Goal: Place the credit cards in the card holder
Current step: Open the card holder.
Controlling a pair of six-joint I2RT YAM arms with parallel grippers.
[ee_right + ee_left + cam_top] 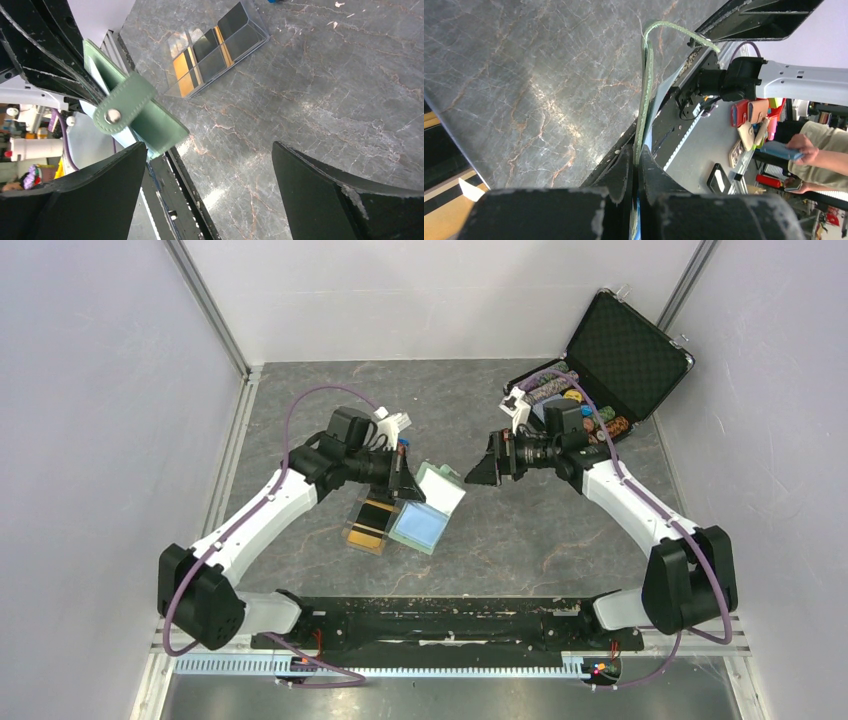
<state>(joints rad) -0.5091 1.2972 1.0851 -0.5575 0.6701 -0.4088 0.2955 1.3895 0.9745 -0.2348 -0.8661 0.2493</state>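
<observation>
The sage-green card holder (440,487) hangs unfolded above the table, its pale blue inside facing up. My left gripper (407,483) is shut on one edge of it; in the left wrist view the green edge (644,95) runs up from between the closed fingers (638,167). My right gripper (478,470) is open just right of the holder and touches nothing. Its wrist view shows the holder's snap strap (122,107) by the left finger, with open jaws (209,150). Black and orange-gold credit cards (212,47) lie in a clear tray (366,525) beneath the left gripper.
An open black chip case (625,355) with coloured chips (590,420) stands at the back right, behind the right arm. A small white object (393,424) is mounted on the left wrist. White walls close the table on three sides.
</observation>
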